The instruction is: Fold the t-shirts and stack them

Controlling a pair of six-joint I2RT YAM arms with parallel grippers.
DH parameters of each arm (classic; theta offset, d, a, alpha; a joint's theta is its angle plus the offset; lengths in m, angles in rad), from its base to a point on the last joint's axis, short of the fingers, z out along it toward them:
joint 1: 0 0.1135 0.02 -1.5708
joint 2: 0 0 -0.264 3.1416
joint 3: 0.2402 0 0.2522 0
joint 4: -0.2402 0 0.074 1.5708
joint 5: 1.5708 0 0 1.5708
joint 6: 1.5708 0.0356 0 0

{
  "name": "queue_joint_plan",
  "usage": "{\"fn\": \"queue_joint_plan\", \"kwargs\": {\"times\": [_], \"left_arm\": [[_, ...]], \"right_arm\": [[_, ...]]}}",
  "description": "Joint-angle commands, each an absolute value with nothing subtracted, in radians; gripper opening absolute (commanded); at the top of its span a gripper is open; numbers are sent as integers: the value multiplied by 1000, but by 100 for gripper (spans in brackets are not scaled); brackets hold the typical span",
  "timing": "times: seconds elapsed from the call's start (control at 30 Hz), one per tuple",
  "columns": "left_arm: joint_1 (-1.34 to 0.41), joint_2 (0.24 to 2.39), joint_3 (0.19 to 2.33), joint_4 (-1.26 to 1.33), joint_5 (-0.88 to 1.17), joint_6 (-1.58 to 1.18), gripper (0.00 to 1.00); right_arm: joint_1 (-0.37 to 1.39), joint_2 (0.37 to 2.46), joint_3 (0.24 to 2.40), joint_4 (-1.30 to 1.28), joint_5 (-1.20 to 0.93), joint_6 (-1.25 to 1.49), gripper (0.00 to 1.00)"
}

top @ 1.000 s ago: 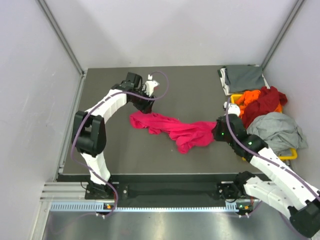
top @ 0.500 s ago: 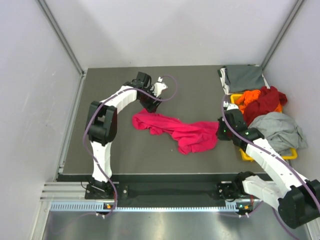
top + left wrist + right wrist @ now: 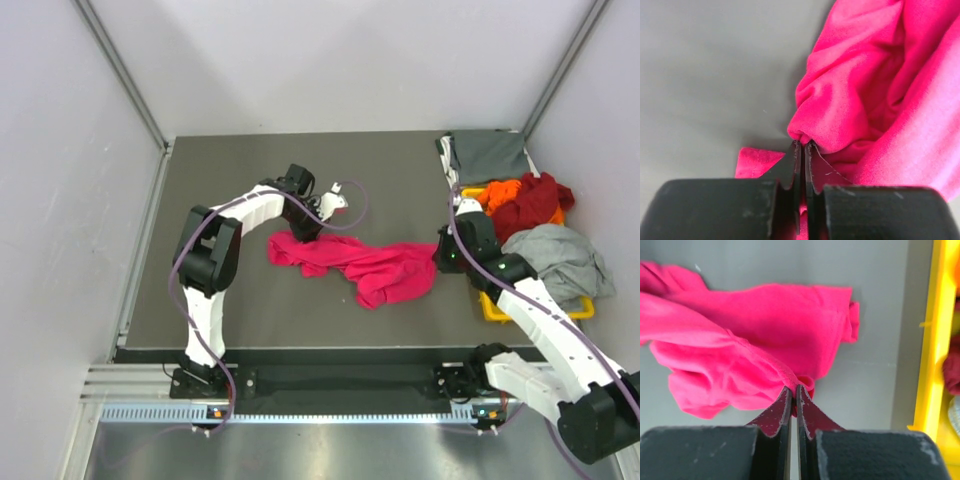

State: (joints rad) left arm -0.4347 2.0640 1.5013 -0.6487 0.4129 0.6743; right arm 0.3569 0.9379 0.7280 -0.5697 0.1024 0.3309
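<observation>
Left end effector (image 3: 802, 145), right end effector (image 3: 793, 388) pinch pink t-shirt (image 3: 385, 268)

Robot test cell in a lab; not a home, not a shop.
- Plain pale walls (image 3: 60, 250) box in a dark grey table (image 3: 400, 180) on three sides; bare metal corner posts (image 3: 120, 70) run up at upper left and upper right.
- Two white-and-black arms, left arm (image 3: 215, 260) and right arm (image 3: 540, 315), are bolted at bottom of frame beside an aluminium rail (image 3: 130, 380).
- Purple cables (image 3: 360, 200) run exposed along both arms.
- Props only: a yellow bin (image 3: 490, 310) at right edge heaped with t-shirts (image 3: 525, 205), a magenta t-shirt (image 3: 385, 270) at centre, and a stack of folded grey and white t-shirts at back right.
</observation>
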Motion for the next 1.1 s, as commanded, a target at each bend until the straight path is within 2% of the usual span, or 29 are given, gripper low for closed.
{"fn": "queue_joint_plan", "kwargs": {"times": [0.0,0.17,0.33,0.47,0.7,0.8,0.93,1.07], "left_arm": [[-426,2031,1468,-684,400,647,0],[-394,1778,1424,-670,347,503,0],[-319,1429,1445,-693,246,402,0],[-293,1208,1558,-776,129,393,0],[-290,1049,1825,-1057,75,397,0],[-290,999,1856,-1138,120,390,0],[-290,950,1798,-1183,236,365,0],[-290,920,1608,-1174,363,344,0]], "right_arm": [[342,899,834,-564,94,301,0],[342,858,1003,-630,43,238,0],[342,828,1257,-716,-51,164,0],[344,844,1463,-808,-77,109,0],[342,831,1808,-955,-60,77,0],[342,819,1848,-963,-125,90,0],[344,808,1775,-942,-225,126,0],[342,821,1732,-913,-163,149,0]]}}
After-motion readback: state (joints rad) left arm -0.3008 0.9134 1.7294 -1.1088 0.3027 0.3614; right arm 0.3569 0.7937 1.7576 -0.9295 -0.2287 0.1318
